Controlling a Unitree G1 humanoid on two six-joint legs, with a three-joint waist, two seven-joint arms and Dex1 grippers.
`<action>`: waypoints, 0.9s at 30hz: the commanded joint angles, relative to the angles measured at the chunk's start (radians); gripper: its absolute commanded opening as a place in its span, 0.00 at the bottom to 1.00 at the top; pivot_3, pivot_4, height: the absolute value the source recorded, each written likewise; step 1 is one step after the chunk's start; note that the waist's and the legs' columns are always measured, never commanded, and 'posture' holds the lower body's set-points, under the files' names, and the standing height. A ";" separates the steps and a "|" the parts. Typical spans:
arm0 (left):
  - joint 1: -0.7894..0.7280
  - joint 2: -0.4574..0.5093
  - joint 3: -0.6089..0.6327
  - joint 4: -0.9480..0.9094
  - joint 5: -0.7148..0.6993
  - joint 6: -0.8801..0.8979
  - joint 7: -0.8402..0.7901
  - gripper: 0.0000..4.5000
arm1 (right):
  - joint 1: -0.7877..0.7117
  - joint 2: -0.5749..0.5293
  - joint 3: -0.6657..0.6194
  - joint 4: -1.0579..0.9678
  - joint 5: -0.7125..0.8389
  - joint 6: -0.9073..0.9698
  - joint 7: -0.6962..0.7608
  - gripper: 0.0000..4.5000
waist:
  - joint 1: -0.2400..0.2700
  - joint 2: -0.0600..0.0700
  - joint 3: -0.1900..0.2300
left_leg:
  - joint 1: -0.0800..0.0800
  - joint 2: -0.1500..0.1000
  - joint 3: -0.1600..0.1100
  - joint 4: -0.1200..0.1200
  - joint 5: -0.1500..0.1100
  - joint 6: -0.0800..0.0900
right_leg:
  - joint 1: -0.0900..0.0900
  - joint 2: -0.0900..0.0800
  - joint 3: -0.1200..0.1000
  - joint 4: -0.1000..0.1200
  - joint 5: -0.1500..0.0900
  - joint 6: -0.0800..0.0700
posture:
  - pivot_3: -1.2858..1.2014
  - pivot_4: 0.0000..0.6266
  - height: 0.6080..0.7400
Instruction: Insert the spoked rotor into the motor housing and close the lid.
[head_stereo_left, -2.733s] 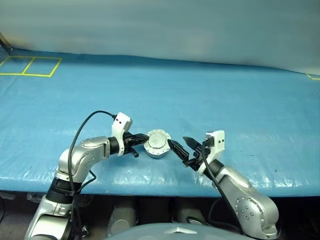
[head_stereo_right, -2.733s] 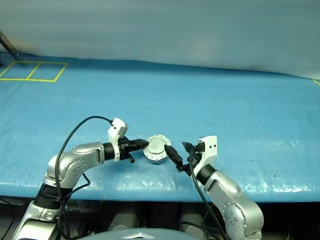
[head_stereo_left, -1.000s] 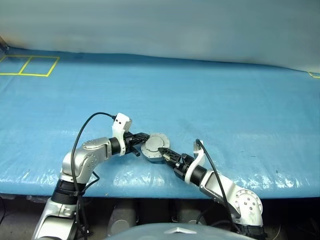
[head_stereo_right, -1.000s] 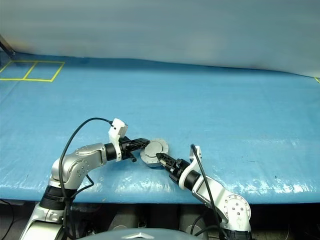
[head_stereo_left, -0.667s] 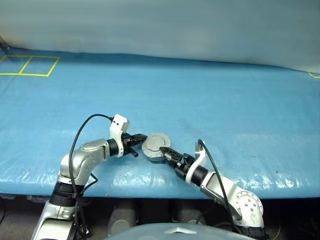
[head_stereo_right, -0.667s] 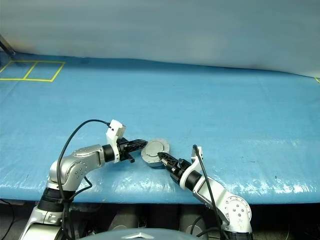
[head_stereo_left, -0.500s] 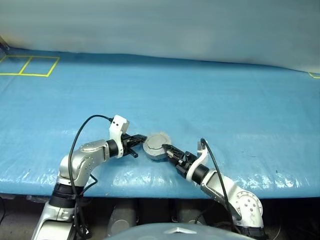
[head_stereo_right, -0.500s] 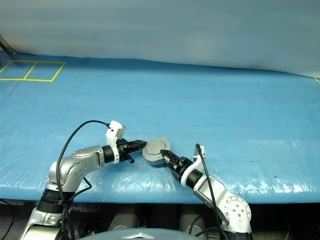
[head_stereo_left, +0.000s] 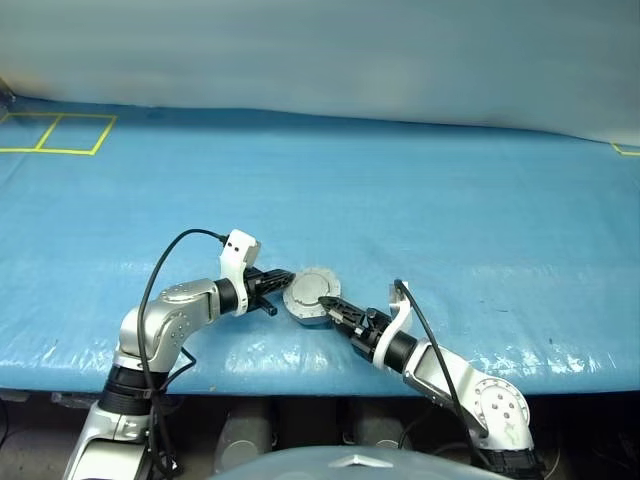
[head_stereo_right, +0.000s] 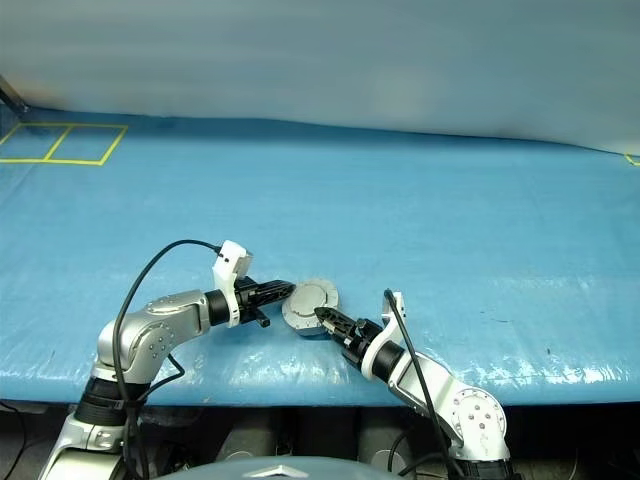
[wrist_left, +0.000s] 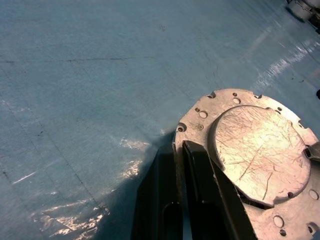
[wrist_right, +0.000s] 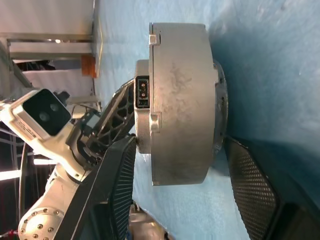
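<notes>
The motor housing (wrist_right: 180, 100) is a squat grey metal case near the table's front edge, and it looks slightly tipped. Its lid (wrist_left: 260, 150), a scratched silver disc with a raised round centre, lies closed on top. The spoked rotor is hidden. My left gripper (head_stereo_left: 283, 281) is shut, its fingertips (wrist_left: 192, 150) pressed against the holed rim on the housing's left side. My right gripper (wrist_right: 178, 141) reaches in from the near right, rolled on its side. It is shut on the housing, with one finger (wrist_right: 112, 190) at the lid face and the other (wrist_right: 250, 190) under the base.
A blue mat (head_stereo_left: 420, 210) covers the table, and its front edge runs just below both arms. Yellow taped squares (head_stereo_left: 55, 133) mark the far left corner. A black cable (head_stereo_left: 170, 260) loops over my left forearm.
A few seconds ago my right gripper stood open to the housing's right. It has since rolled over and closed across the housing from the near side. In the last second my right gripper and the housing have shifted slightly left and toward the near edge.
</notes>
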 joint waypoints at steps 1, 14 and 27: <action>0.002 0.000 -0.013 -0.002 0.007 0.008 0.002 0.04 | 0.005 -0.022 0.019 -0.012 -0.002 0.021 0.011 0.55 | 0.000 0.000 0.000 | 0.000 0.000 0.000 0.000 0.000 0.000 | 0.000 0.000 0.000 0.000 0.000 0.000 | 0.52 0.24 1.00; 0.001 -0.004 -0.017 -0.005 0.013 0.010 0.000 0.04 | 0.002 0.053 -0.019 0.015 -0.080 -0.097 -0.182 0.55 | 0.000 -0.001 -0.001 | 0.003 0.000 0.000 0.001 0.001 -0.001 | -0.001 -0.002 0.000 0.001 0.000 0.000 | 0.52 0.24 1.00; 0.012 -0.007 -0.015 -0.009 0.015 0.006 -0.002 0.04 | -0.021 0.024 -0.012 0.010 -0.089 -0.073 -0.092 0.55 | 0.001 -0.001 -0.008 | 0.004 0.000 -0.001 0.001 0.001 -0.001 | -0.001 -0.007 0.000 0.000 0.000 0.000 | 0.52 0.24 1.00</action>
